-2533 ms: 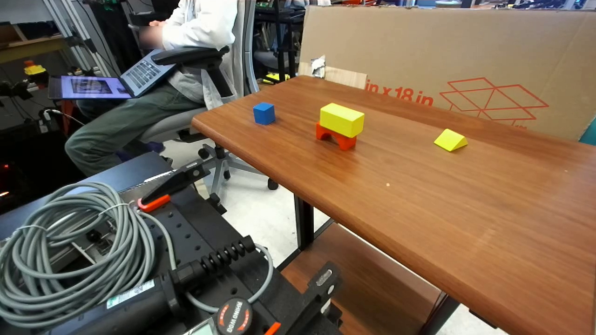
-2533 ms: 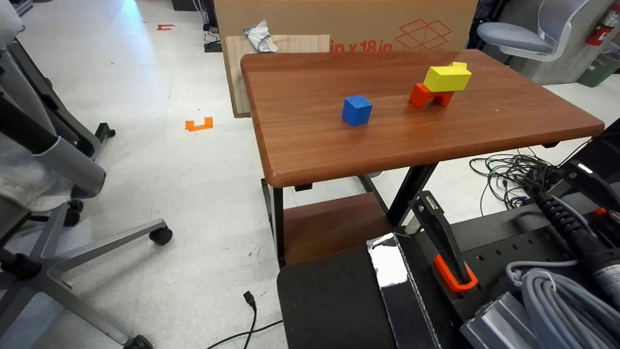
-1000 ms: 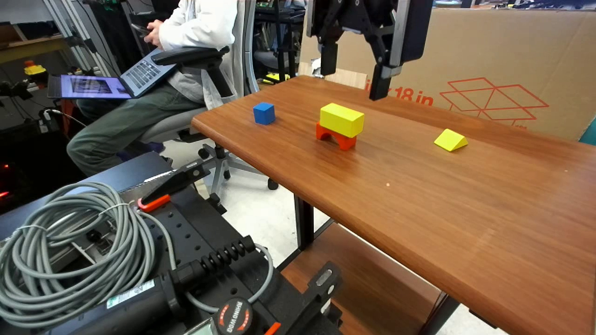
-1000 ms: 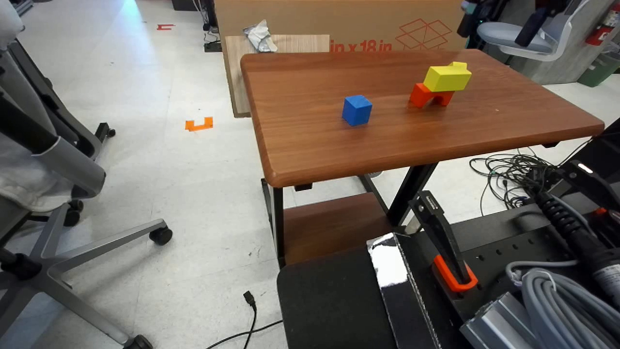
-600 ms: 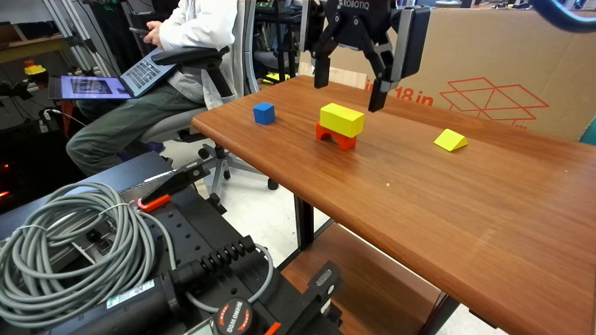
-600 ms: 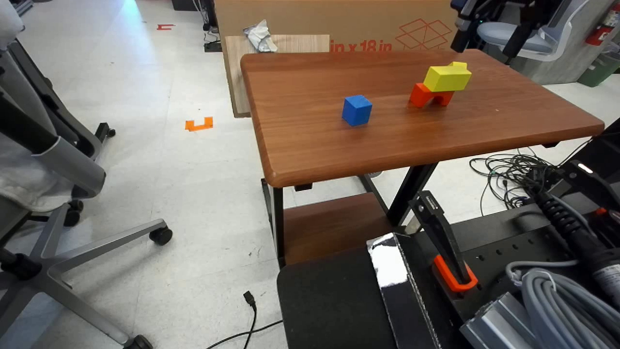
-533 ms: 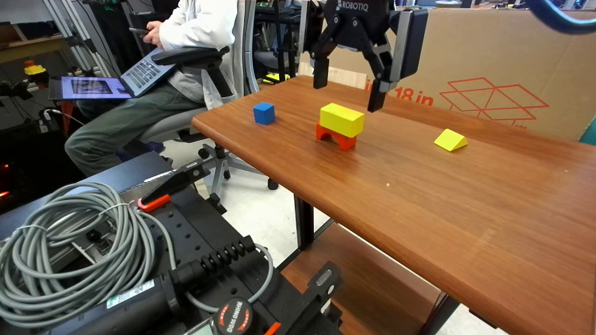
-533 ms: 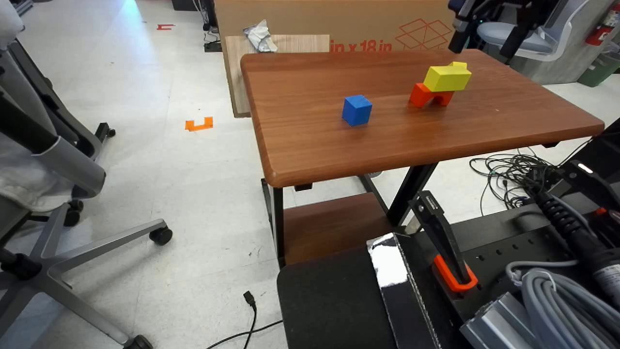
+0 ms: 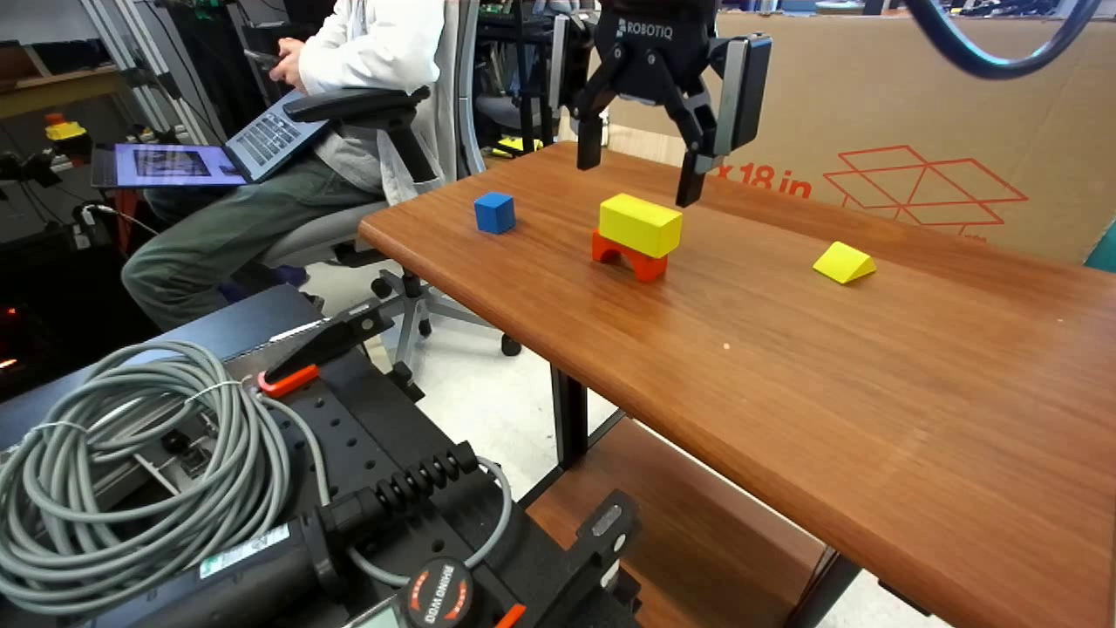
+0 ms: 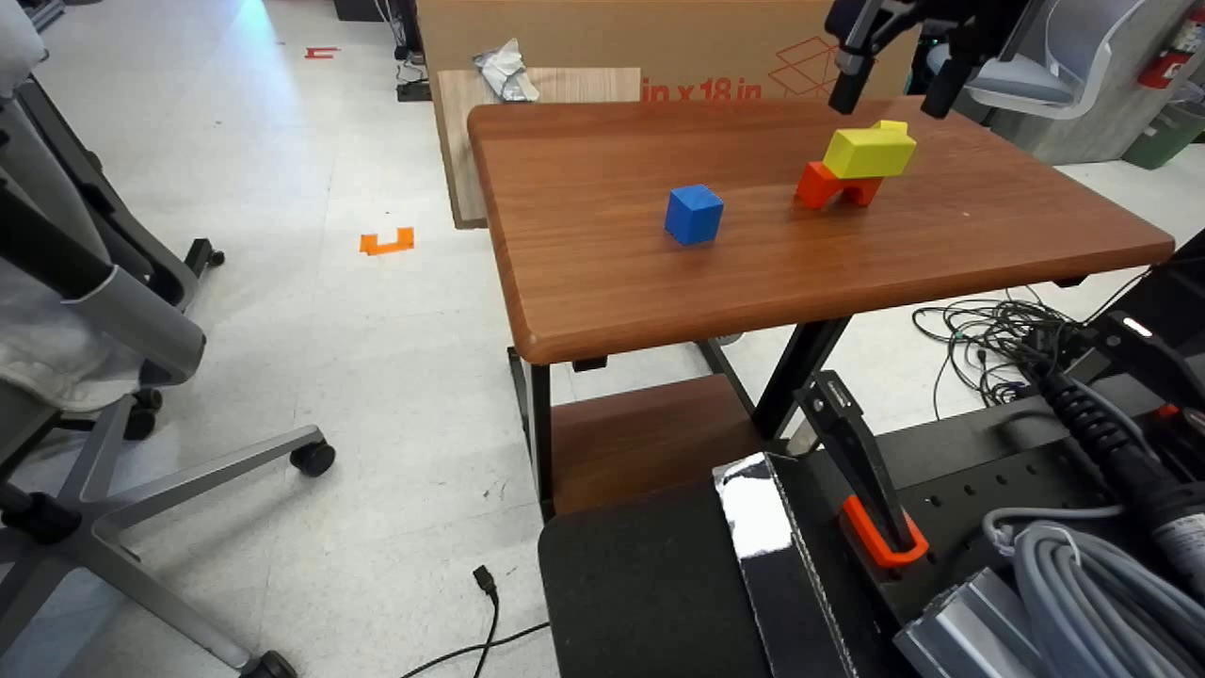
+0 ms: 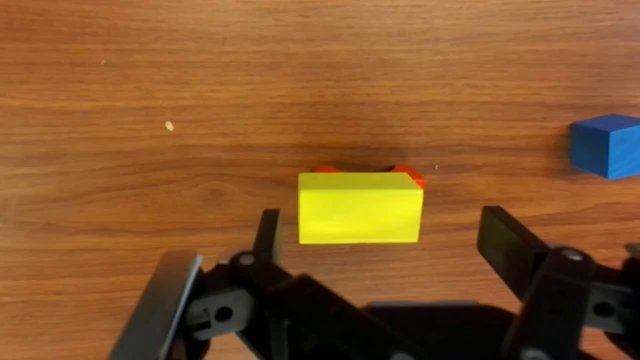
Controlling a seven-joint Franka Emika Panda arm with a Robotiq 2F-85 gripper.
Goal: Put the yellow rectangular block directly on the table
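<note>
Your black two-fingered gripper [image 9: 640, 180] hangs over the reddish-brown wood-grain surface [image 9: 828, 392], its fingers spread wide, the tips higher than the bright yellow rectangular block [image 9: 639, 227] and apart from it. In the wrist view you see that block framed between the two fingers, nearer one fingertip than the other. It sits on top of a red-orange arch-shaped block [image 9: 649, 267], so it is held up off the surface, while the arch stands directly on the wood. Beyond this stack you have, in an exterior view, a blue cube [image 9: 494, 214] to one side and a smaller yellow wedge-shaped block [image 9: 844, 263] to the opposite side, both apart from it. Past the surface stands brown cardboard [image 9: 942, 96] printed in red.
</note>
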